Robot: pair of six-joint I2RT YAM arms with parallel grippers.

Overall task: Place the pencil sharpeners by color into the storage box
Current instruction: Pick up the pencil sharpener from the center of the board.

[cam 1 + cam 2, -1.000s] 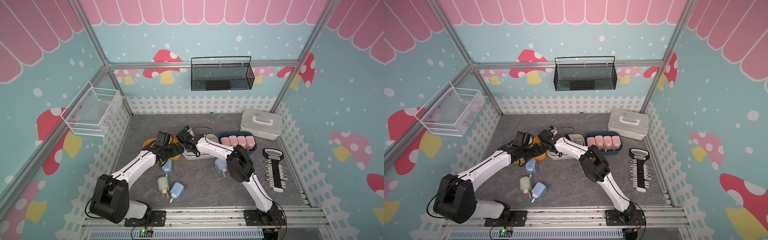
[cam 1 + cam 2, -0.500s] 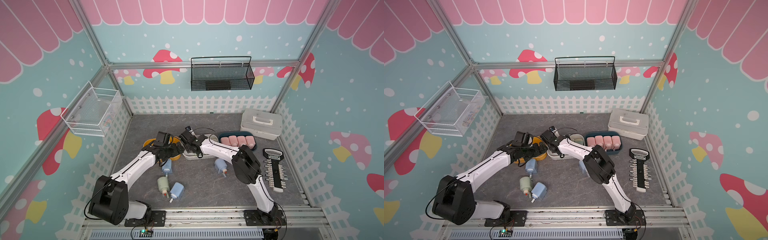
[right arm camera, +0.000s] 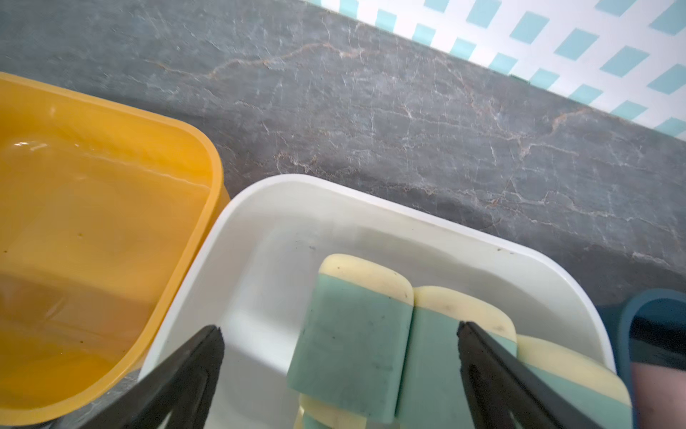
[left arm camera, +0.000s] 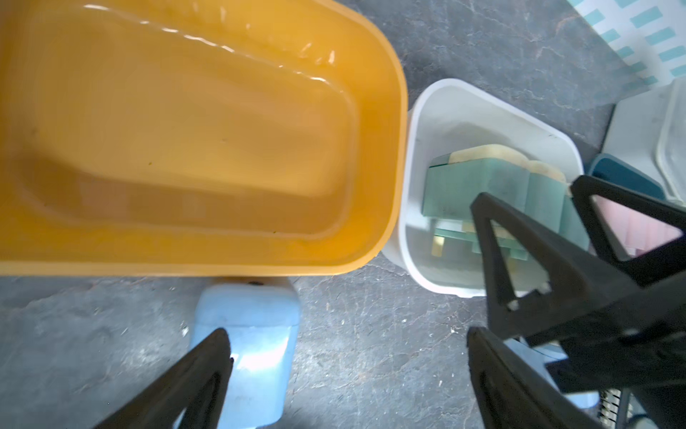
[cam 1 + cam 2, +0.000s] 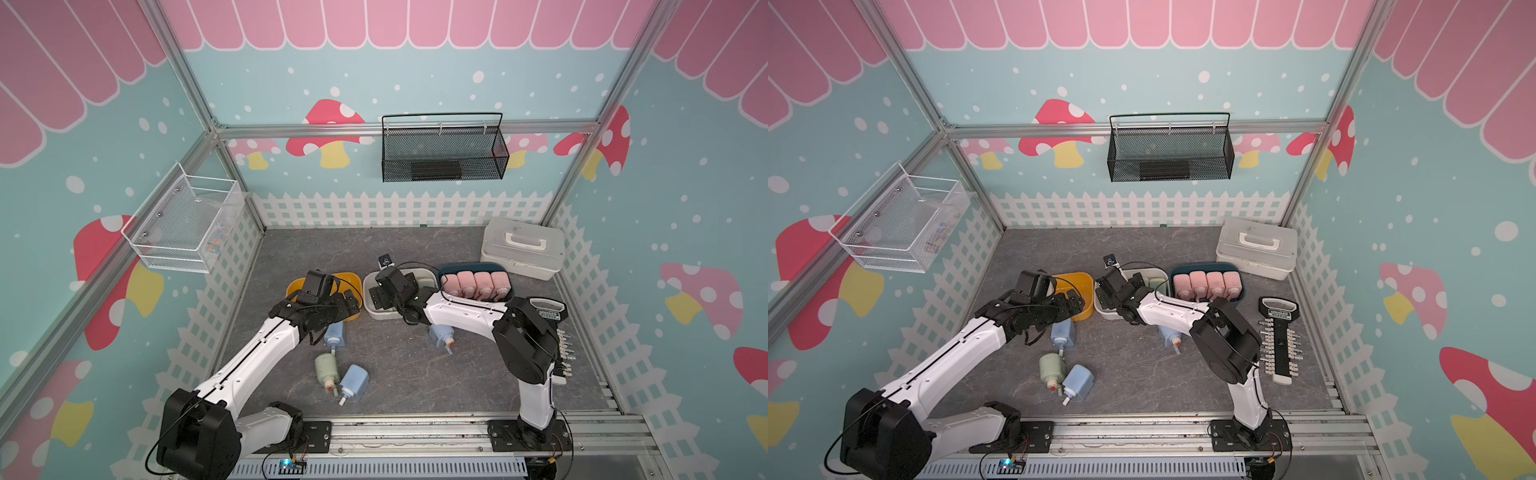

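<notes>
Right arm's elbow has swung to the right. The right gripper (image 3: 338, 328) hovers with jaws spread over the green pencil sharpeners (image 3: 349, 356) in the white bin (image 3: 260, 208). The left gripper (image 4: 347, 334), also spread and holding nothing, hangs by a blue sharpener (image 4: 256, 327) just beside the near wall of the yellow bin (image 4: 393, 148). Four pink sharpeners (image 5: 476, 284) fill the dark blue bin (image 5: 446, 270).

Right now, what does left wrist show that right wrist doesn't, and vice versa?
Left wrist only: blue sharpener beside the yellow bin, white case, open left gripper. Right wrist only: the green sharpeners unblocked, three side by side; left wrist has the right gripper across them. Both: yellow bin, white bin, teal bin's edge.
</notes>
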